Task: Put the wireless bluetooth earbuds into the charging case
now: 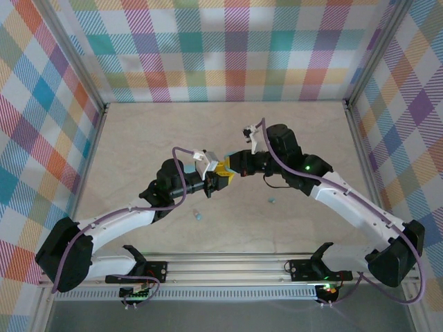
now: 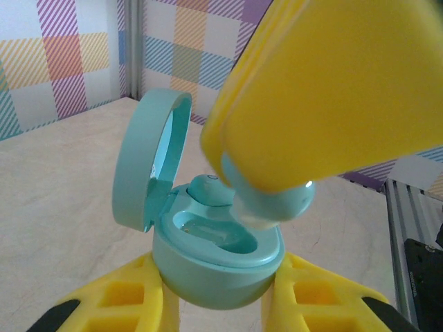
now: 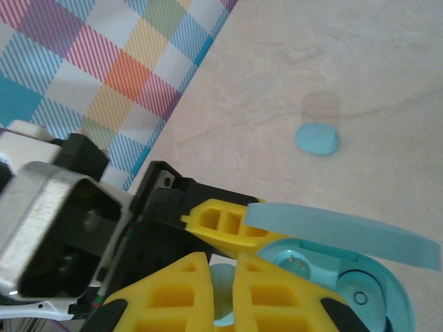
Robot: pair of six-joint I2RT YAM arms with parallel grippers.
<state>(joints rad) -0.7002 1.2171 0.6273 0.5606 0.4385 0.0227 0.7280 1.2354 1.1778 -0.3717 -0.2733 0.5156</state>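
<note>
Top view, left gripper (image 1: 219, 180): jaws clamped on the charging case (image 1: 214, 161), which is held up off the surface (image 1: 138, 138).
Top view, right gripper (image 1: 232, 170): meets the left one tip to tip, coming at the case from the right.
Left wrist, case (image 2: 214, 266): sits between the left gripper (image 2: 221, 308) jaws. Lid (image 2: 147, 162) stands open on the left.
Left wrist, earbud (image 2: 273, 204): pinched by the right gripper (image 2: 277, 176) and tilted, w/ its lower end still clear of the near socket (far socket looks filled).
Right wrist, right gripper (image 3: 223, 280): jaws closed on the earbud (image 3: 223, 294). Case (image 3: 377, 294) is just beside them, to the right.
Key relation: socket lies off to the side of the bud, so prob. the bud must be moved over and lined up before a short push along its long axis will seat it.
</note>
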